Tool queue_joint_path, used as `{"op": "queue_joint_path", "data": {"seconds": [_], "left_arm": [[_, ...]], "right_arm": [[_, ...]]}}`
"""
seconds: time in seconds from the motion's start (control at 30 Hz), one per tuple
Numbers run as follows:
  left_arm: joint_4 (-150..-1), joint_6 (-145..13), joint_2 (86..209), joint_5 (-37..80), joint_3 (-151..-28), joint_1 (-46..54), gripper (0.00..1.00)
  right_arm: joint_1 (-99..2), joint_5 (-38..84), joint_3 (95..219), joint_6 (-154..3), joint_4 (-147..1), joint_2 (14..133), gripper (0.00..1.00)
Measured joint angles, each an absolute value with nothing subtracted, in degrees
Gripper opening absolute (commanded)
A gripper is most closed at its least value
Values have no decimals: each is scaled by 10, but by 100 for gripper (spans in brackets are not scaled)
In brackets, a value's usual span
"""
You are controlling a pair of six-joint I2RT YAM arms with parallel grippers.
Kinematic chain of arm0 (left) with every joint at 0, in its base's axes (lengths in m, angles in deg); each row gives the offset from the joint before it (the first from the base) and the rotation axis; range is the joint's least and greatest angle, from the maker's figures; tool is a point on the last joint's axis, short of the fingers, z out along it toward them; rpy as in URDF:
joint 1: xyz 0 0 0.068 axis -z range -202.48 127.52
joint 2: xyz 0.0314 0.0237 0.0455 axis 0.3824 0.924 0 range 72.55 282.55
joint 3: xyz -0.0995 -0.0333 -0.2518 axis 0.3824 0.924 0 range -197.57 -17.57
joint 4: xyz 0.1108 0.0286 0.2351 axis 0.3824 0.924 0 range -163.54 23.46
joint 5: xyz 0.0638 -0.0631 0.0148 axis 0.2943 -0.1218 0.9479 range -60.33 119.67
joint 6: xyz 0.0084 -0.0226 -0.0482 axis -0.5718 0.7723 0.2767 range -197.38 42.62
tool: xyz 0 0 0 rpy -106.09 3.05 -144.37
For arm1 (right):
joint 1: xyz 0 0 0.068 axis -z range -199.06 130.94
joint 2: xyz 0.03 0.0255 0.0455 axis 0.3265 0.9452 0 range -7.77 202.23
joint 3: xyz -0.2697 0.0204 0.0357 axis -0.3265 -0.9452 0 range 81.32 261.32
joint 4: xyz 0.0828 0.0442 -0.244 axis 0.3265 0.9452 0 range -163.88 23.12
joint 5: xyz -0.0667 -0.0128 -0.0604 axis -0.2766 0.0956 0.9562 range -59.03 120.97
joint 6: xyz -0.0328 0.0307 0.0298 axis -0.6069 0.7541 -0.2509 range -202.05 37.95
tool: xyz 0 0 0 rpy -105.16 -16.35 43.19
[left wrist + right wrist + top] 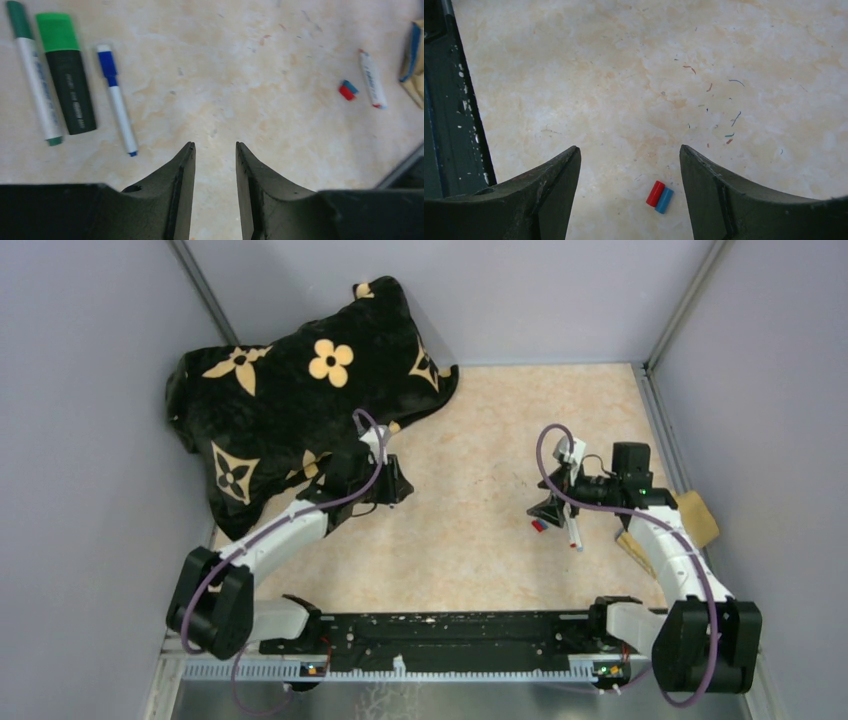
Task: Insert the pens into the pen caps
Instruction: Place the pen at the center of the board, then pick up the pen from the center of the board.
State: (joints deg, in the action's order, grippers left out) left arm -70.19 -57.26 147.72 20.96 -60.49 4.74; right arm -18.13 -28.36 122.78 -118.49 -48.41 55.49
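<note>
Red and blue pen caps (659, 196) — stubby, seemingly touching — under the part-open right tool (629, 148); left tool (214, 144) parted, empty.

cardboard box (418, 86) cropped at right (mostly), black pen (75, 97) print blurred

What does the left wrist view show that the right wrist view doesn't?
Left wrist only: a green-capped white pen, a thick black marker, a thin blue pen, a short white pen and a tan box corner. Both: a black rail; the red cap and blue cap, side by side on the table.
</note>
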Motion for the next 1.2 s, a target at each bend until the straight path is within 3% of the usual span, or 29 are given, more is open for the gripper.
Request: {"op": "queue_joint_path", "data": {"seconds": [0.33, 0.53, 0.67, 0.97, 1.2], "left_arm": [[-855, -496, 1368, 63, -486, 47, 45], [-912, -471, 1320, 41, -441, 47, 69], [-946, -456, 1273, 41, -402, 47, 77], [-1005, -433, 1245, 41, -383, 46, 77], [-1032, -405, 1255, 38, -361, 44, 77]], "right_arm": [[-143, -186, 1202, -1236, -459, 523, 65], [-143, -93, 1196, -1233, -450, 524, 55], [-143, -53, 1196, -1224, -435, 537, 47], [-143, -8, 1180, -1199, -407, 563, 38], [-143, 17, 1179, -1173, -415, 593, 35]]}}
